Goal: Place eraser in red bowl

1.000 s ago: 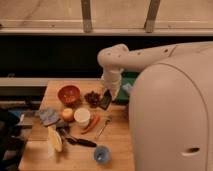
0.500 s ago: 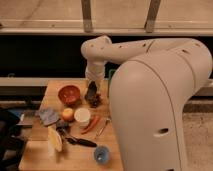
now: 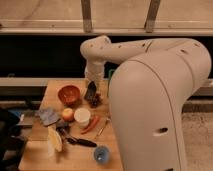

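Observation:
My gripper (image 3: 91,89) hangs from the white arm over the back of the wooden table (image 3: 35,152). It is shut on the eraser (image 3: 91,93), a flat black block held nearly upright. The eraser hangs above the dark purple cluster (image 3: 96,101), just right of the red bowl (image 3: 69,94). The red bowl is small, orange-red and glossy, and stands at the back left of the table with nothing in it.
In front of the bowl and the cluster lie a pale blue lump (image 3: 48,116), an apple (image 3: 67,114), a white cup (image 3: 82,116), a red-orange vegetable (image 3: 91,124), a banana (image 3: 54,139) and a black-handled tool (image 3: 80,142). A small blue cup (image 3: 101,154) stands near the front edge. My white body fills the right side.
The arm has swung left with the eraser, from the right of the purple cluster to a spot over it, closer to the red bowl.

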Action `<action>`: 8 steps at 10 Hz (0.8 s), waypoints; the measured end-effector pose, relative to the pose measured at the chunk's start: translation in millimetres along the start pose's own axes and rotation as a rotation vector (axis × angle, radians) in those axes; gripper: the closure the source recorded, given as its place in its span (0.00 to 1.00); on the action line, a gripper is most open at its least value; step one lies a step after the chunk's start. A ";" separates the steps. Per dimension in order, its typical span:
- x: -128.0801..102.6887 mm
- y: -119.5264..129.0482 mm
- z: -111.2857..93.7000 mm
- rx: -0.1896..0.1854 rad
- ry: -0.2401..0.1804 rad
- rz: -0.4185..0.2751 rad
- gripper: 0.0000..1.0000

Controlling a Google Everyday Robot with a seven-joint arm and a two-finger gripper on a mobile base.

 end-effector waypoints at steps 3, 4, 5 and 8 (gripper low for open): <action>-7.2 13.1 4.5 -0.037 -0.008 -0.028 1.00; -10.5 30.9 7.2 -0.053 -0.012 -0.050 1.00; -14.2 53.2 9.9 -0.069 -0.017 -0.074 1.00; -22.3 126.7 18.4 -0.120 -0.020 -0.169 1.00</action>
